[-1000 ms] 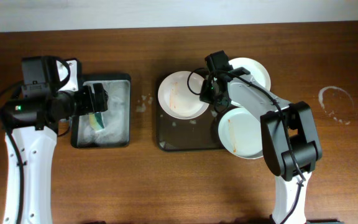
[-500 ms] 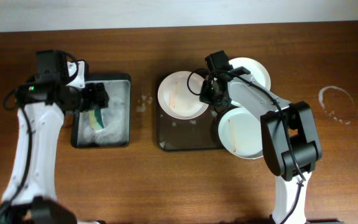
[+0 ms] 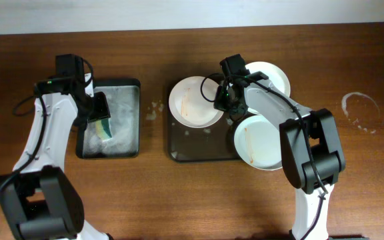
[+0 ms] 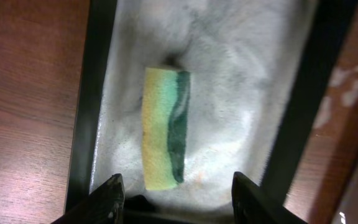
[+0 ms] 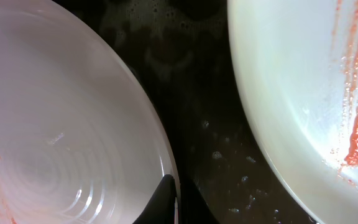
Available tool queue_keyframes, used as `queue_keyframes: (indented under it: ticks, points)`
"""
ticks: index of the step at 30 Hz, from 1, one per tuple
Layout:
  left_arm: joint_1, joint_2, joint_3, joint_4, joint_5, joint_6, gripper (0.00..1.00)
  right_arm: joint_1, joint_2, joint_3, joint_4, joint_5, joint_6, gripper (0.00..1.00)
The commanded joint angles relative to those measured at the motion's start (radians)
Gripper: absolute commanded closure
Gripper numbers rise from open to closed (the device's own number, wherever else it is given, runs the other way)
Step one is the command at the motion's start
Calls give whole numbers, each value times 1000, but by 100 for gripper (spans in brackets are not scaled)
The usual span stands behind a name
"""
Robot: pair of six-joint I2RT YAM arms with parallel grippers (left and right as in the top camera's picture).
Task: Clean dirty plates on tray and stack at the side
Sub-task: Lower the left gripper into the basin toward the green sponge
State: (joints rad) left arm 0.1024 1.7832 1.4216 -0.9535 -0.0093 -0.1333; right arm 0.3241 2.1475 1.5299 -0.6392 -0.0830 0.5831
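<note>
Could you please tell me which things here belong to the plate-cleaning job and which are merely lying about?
Belong to the job:
left plate, back plate, front plate, large dark tray, sponge, small soapy tray.

Just lying about:
white ring mark at the far right, white flecks between the two trays.

A: Brown wood-grain tabletop (image 3: 179, 207) fills almost the whole overhead view, grain running left to right.
B: And there's a pale strip (image 3: 179, 12) along the far edge. Wall or floor, can't tell.
A: Over on the right, a whitish ring mark (image 3: 360, 110) on the wood.
B: White specks (image 3: 155, 111) mid-table too. Light's even, with a soft sheen on the wood.
</note>
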Motion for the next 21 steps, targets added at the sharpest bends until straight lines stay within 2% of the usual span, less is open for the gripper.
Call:
queue_keyframes:
  ticks: [1, 15, 21]
  points:
    - [3, 73, 19, 2, -37, -24, 50, 3, 19, -5, 0, 17, -2, 95]
    - [2, 121, 19, -42, -225, -35, 53, 3, 19, -5, 1, 17, -2, 95]
    - [-2, 121, 20, -47, -230, -38, 53, 3, 19, -5, 5, 17, -2, 94]
